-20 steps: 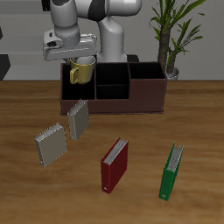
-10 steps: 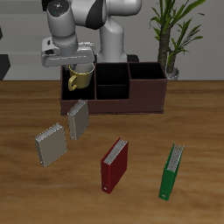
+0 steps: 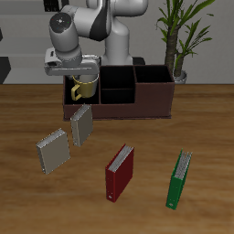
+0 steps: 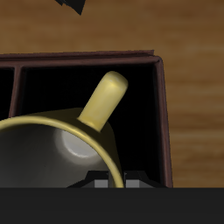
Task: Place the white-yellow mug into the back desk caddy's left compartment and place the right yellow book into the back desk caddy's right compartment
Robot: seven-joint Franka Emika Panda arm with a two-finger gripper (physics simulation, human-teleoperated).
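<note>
My gripper [image 3: 80,73] is shut on the rim of the white-yellow mug [image 3: 84,88], which hangs upright over the left compartment [image 4: 140,122] of the dark maroon back desk caddy [image 3: 119,111]. The mug's base looks level with the caddy's top edge. In the wrist view the mug [image 4: 52,144] fills the lower left of the frame, its yellow handle [image 4: 103,98] pointing across the black-lined section. The right compartment [image 3: 152,76] at the caddy's other end holds nothing. The right yellow book [image 3: 52,151], pale and greyish, stands on the table in front of the caddy.
A second pale book [image 3: 82,124] stands close beside the first, farther from the caddy. A red book [image 3: 119,172] and a green book [image 3: 180,178] sit toward the table's front edge. A potted plant [image 3: 179,41] stands behind the caddy's far end.
My gripper has come down with the mug, bringing it from above the caddy to the mouth of the end section. The books have not moved.
</note>
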